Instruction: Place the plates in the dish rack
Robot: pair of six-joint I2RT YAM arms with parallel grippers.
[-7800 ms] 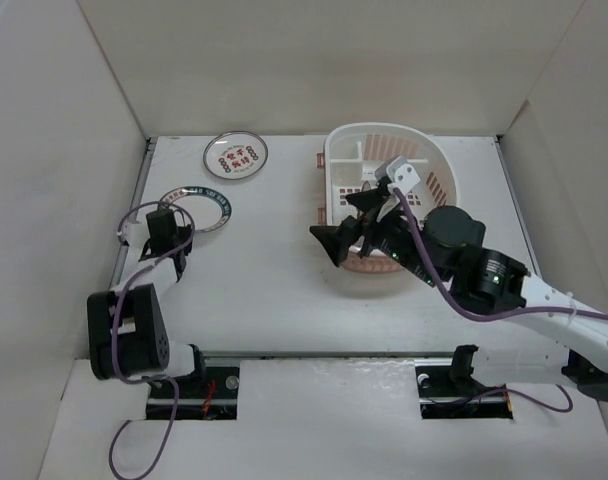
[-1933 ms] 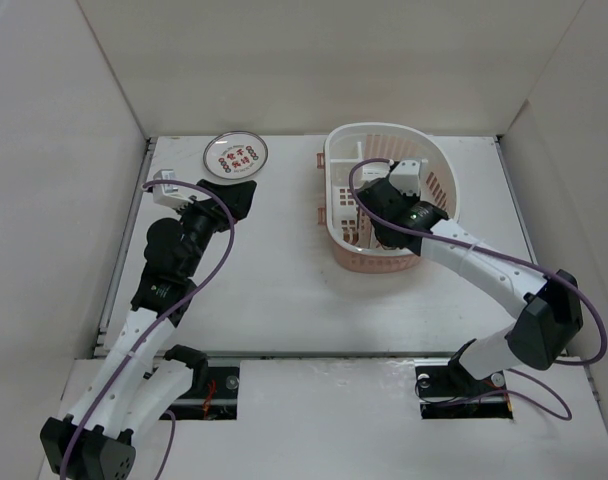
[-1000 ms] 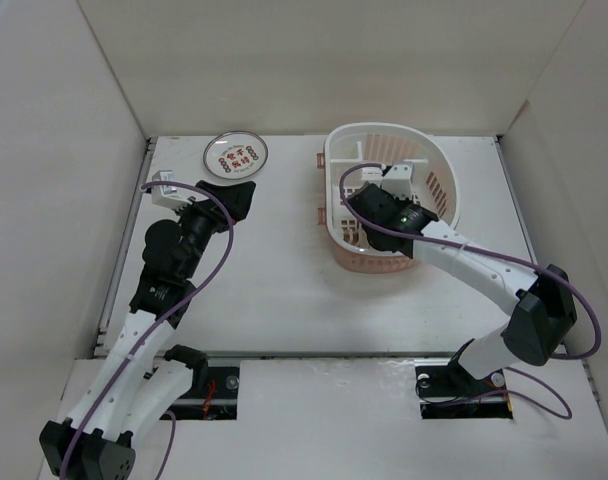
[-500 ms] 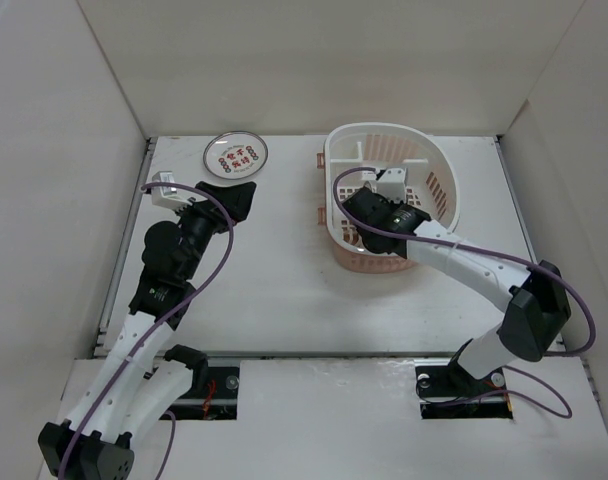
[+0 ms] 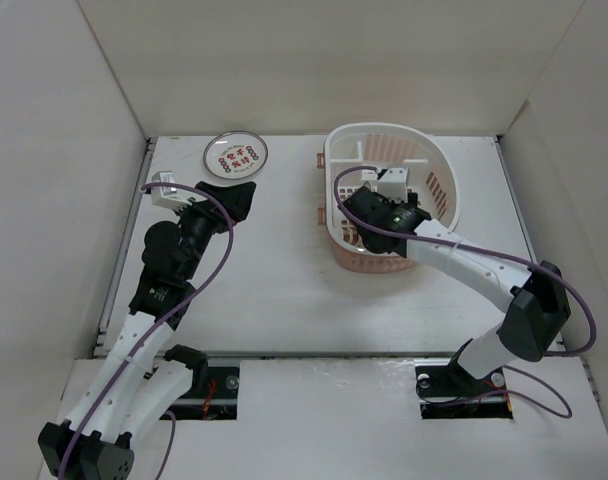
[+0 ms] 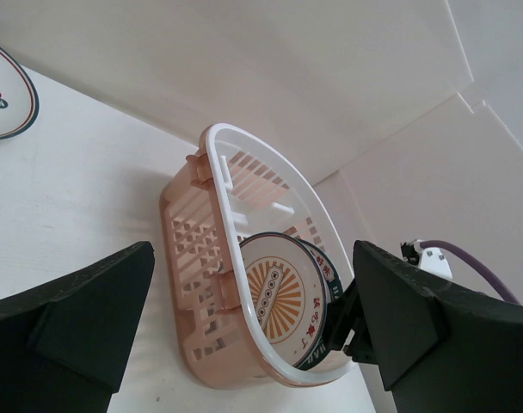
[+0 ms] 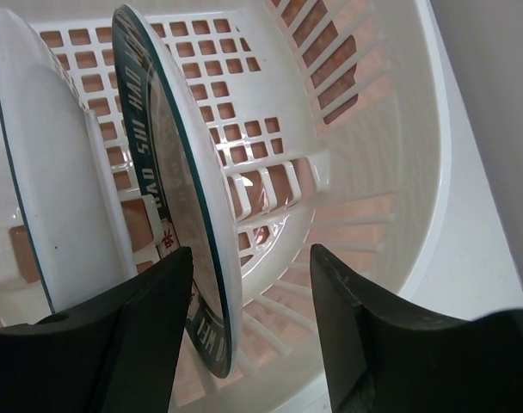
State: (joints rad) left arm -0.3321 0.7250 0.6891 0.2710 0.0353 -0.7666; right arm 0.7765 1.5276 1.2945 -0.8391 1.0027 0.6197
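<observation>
Two racked on edge in dish rack [image 5: 439,165]: sunburst plate [image 6: 279,297], green-rimmed plate [image 7: 171,198]. Astride green rim: right gripper [image 7: 251,258], fingers apart, not clamped. Flat on table [image 5: 284,280], far left: red-character plate [image 5: 235,155]; beside it, left gripper [image 5: 232,198] spread wide. Probably stiff, slick, chippable; pinch at raised rim.

Open table [image 5: 274,260] left of the dish rack [image 5: 384,131]; two upright plates [image 6: 280,297] inside it.

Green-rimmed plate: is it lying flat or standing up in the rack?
Standing on edge. The right wrist view shows the green-rimmed plate roughly upright inside the rack, beside a second plate that is also upright.
</observation>
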